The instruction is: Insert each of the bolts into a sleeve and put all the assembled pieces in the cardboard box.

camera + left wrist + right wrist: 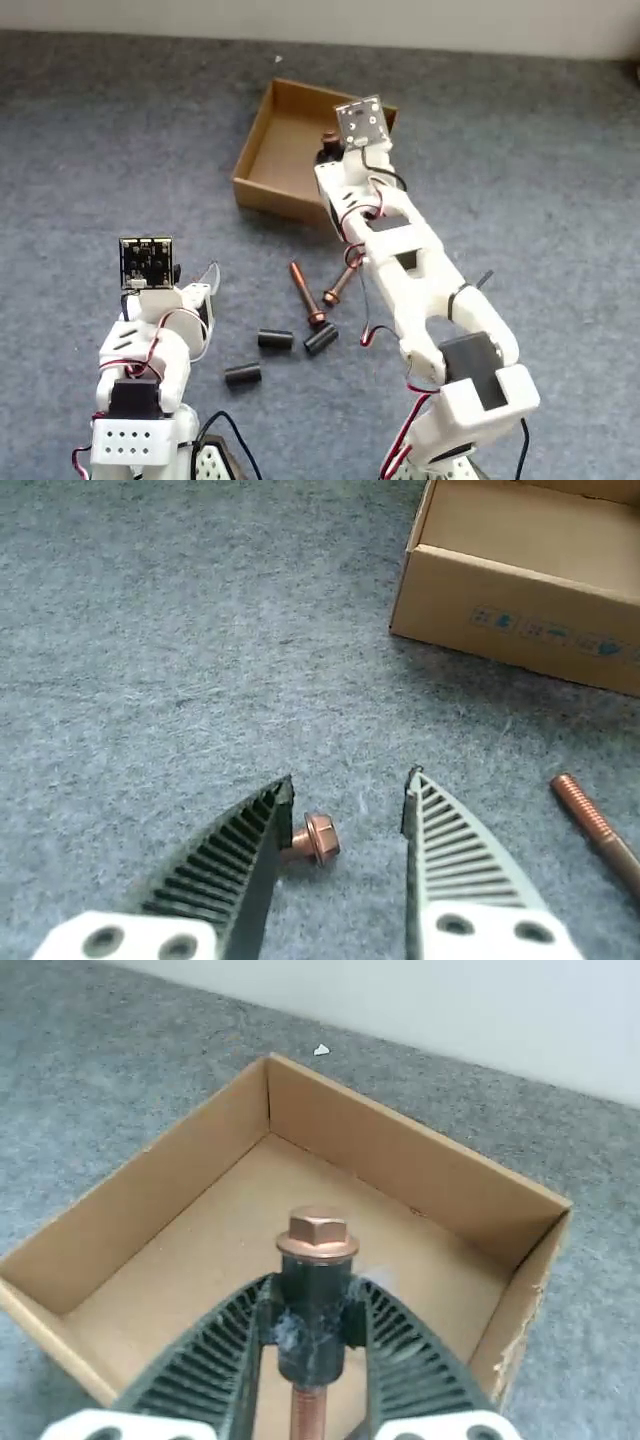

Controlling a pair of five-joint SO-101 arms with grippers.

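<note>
Copper bolt point(317, 1235) sits in black sleeve point(310, 1345), right gripper point(315, 1282) clamped on sleeve over box point(420, 1175). Assy looks rigid, light, smooth; grip sleeve mid-body; left gripper point(350, 776) part open, empty.

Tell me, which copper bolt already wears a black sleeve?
The bolt held upright by the right gripper over the cardboard box; the other bolts lie bare on the carpet.

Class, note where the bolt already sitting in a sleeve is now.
In the right wrist view, the sleeved bolt is clamped in the right gripper, head up, over the open cardboard box.
</note>
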